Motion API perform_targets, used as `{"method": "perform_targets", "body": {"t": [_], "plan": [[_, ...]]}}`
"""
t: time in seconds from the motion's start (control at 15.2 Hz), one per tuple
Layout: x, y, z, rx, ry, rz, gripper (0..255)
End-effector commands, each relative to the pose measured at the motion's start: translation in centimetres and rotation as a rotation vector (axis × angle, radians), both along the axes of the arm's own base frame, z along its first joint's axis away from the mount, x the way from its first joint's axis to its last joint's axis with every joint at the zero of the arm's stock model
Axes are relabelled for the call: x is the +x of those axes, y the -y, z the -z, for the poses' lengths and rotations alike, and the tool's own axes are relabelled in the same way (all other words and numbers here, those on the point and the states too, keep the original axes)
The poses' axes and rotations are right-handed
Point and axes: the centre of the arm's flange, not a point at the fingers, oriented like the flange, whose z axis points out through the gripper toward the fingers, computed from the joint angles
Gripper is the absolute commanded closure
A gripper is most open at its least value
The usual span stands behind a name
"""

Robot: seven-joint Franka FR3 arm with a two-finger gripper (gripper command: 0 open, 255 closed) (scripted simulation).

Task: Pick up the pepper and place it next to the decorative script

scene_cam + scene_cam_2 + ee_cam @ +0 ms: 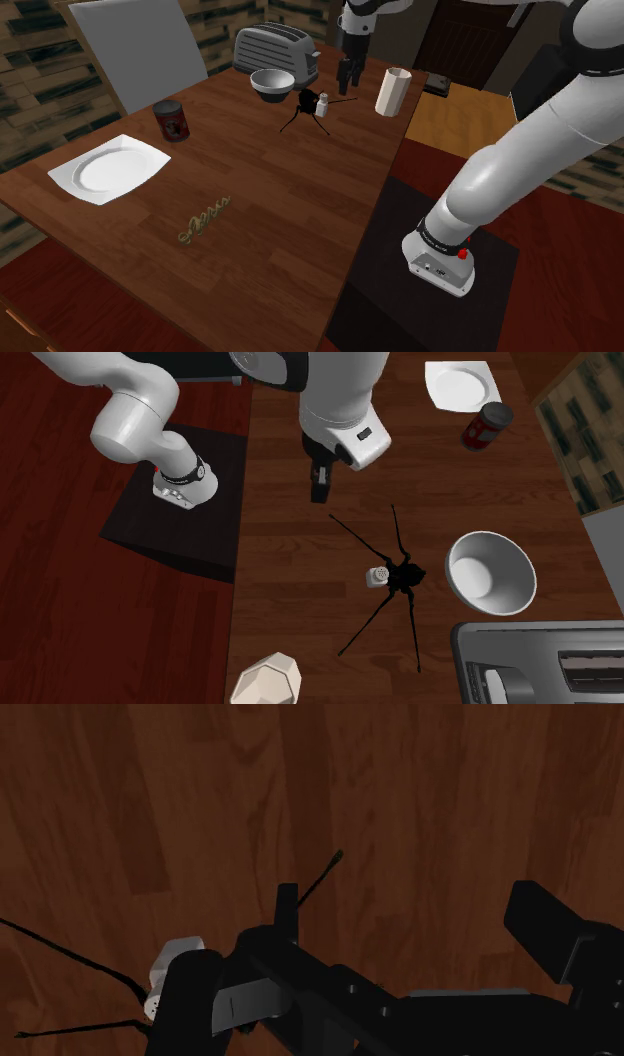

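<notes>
Gripper (319,487) spread, empty, hovering upper-middle in second exterior view; small white pepper shaker (377,576) stands mid-frame touching black spidery ornament (405,578), likely light, rigid, slick, tippy, so pinch mid-body on clear side.

Wooden table (300,200) (dark-grained) on reddish floor (570,262).

Franka arm (520,150): glossy white rounded link shells, dark joints. Black collar (447,236) sits above the white base flange (440,265); red dot (462,252) beside it. White wrist housing (345,412) bears a small dark rectangular mark (365,434). The gripper (319,492) is all black and blocky
</notes>
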Motion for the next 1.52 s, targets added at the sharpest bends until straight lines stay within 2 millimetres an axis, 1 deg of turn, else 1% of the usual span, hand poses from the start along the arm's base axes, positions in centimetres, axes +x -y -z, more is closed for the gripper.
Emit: {"method": "perform_targets", "body": {"t": [0.0, 1.19, 1.25, 1.45], "plan": [[2.5, 1.0, 1.4, -0.008, -0.010, -0.016, 0], [21.3, 10.5, 13.4, -0.080, -0.095, -0.146, 0], [21.7, 10.7, 13.7, -0.081, -0.097, -0.148, 0], [21.4, 10.8, 15.2, -0.081, -0.097, -0.148, 0]]}}
